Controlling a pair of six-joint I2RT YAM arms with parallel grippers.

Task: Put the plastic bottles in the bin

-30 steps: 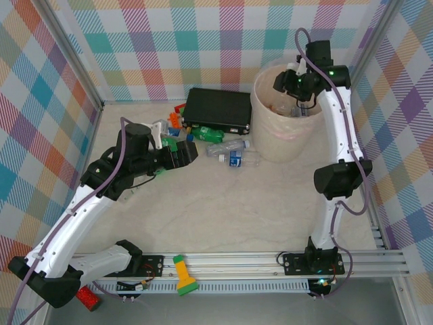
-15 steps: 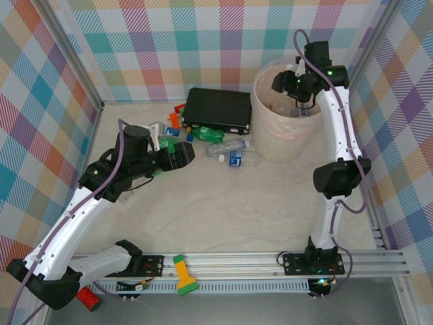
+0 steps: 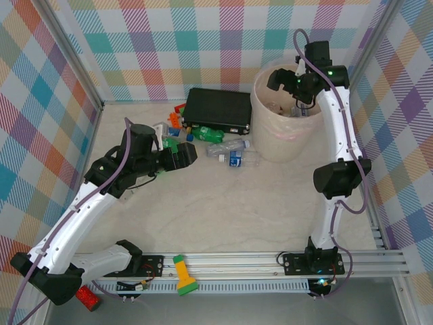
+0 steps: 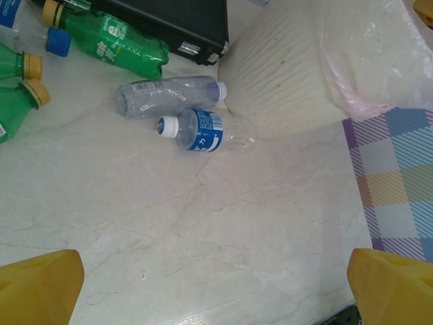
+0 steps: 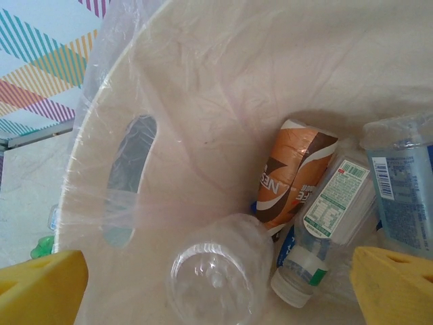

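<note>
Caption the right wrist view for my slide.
Right gripper, open, looks down into the lined bin holding a brown-labelled bottle and several clear bottles.

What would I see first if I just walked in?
The big round pale beige bin with a plastic liner stands at the far right, the right claw open over its mouth. Inside lies a brown-labelled plastic bottle among clear ones. Left of the bin lie a clear blue-labelled plastic bottle and a green plastic bottle.
</note>
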